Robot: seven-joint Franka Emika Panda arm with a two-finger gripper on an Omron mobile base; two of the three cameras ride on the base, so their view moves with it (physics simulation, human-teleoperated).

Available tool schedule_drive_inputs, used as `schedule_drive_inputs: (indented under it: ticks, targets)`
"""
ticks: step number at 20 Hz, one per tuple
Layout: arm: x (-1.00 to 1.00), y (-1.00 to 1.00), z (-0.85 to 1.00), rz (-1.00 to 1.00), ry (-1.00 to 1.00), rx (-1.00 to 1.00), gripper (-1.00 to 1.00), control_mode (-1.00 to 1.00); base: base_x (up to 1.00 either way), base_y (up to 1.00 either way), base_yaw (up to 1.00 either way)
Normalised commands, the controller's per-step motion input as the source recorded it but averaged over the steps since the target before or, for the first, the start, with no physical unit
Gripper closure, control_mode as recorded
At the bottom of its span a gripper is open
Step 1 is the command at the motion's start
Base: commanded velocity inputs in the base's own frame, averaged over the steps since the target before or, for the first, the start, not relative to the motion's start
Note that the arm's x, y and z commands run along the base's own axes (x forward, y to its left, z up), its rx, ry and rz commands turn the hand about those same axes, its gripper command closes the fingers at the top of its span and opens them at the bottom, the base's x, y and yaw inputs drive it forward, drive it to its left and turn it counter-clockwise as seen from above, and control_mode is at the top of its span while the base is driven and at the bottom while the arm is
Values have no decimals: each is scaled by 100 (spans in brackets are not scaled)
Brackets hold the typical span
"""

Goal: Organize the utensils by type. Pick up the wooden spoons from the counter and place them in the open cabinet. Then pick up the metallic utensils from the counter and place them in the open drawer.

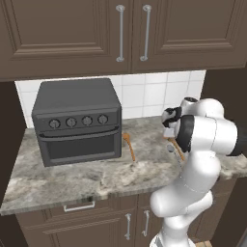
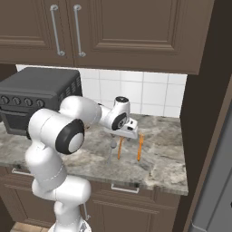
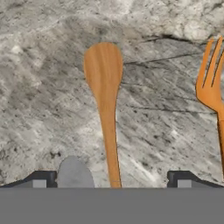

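We see the gripper (image 2: 121,136) poised low over the stone surface (image 1: 72,178), its jaws spread wide and released, holding nothing and touching nothing. In the hand view the two dark fingertips (image 3: 43,178) stand far apart at the bottom, with the handle of a wooden spoon (image 3: 105,87) running up between them and its oval bowl at the far end. Going left to right in the left base view, a dark toaster oven (image 1: 77,120) sits at the back of the surface, then a second wooden spoon (image 1: 129,144) lies just beside its right front corner, well apart from the hand; further right the arm's white links hide most of what lies under the gripper. The right base view shows what the left one hides: a thin grey metal spoon (image 2: 111,152), the spoon under the hand, and an orange utensil (image 2: 140,147) lying side by side, near each other but apart. The hand view alone reveals that this orange utensil is a fork with tines, and shows the grey spoon's bowl just beside the left fingertip. Closed wall cabinets (image 2: 113,31) hang above, and a closed drawer (image 1: 79,207) sits below the edge.
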Motion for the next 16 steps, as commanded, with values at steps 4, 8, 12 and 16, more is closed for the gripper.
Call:
schedule_drive_inputs:
  ticks: [4,8,12,16]
  targets:
    - [33,-7,-33,0,3,0,-100,-100,0,0,0]
    - [28,-2,-32,0,1,0,-100,-100,0,0,0]
    - [19,-4,-27,0,0,0,-100,-100,0,0,0]
    - [4,0,-20,0,0,0,-100,-100,0,0,0]
